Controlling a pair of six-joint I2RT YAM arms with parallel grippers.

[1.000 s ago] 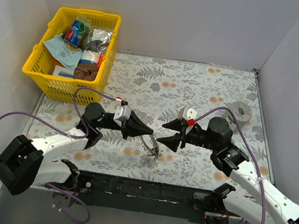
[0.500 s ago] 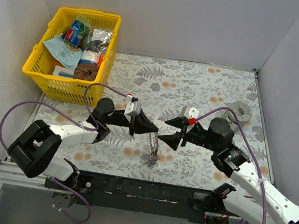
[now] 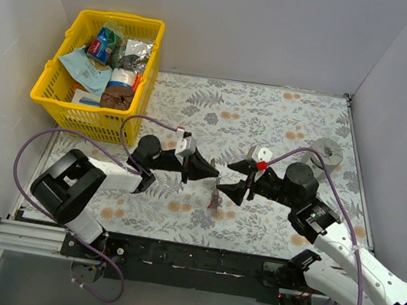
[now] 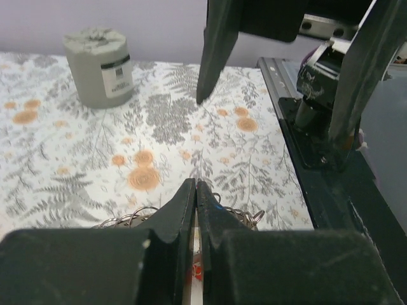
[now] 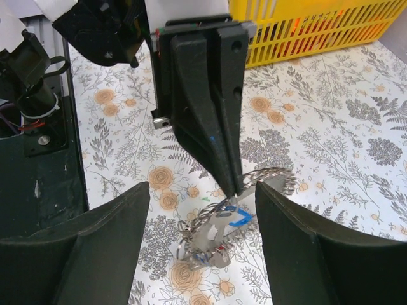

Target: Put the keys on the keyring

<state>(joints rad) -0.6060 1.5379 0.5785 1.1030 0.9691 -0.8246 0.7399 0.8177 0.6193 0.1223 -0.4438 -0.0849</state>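
- Left gripper clenched on thin silvery beaded metal keyring, held off floral-patterned table.
- Tiny blue- and red-headed keys dangling just beneath ring.
- Right gripper released, jaws wide, facing ring.
- Step, judged: lowering ring with its keys to table.
- Next calls for left gripper to release ring.

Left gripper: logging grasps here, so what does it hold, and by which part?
The left gripper pinches the keyring by its beaded rim, jaws shut; the keys hang below.
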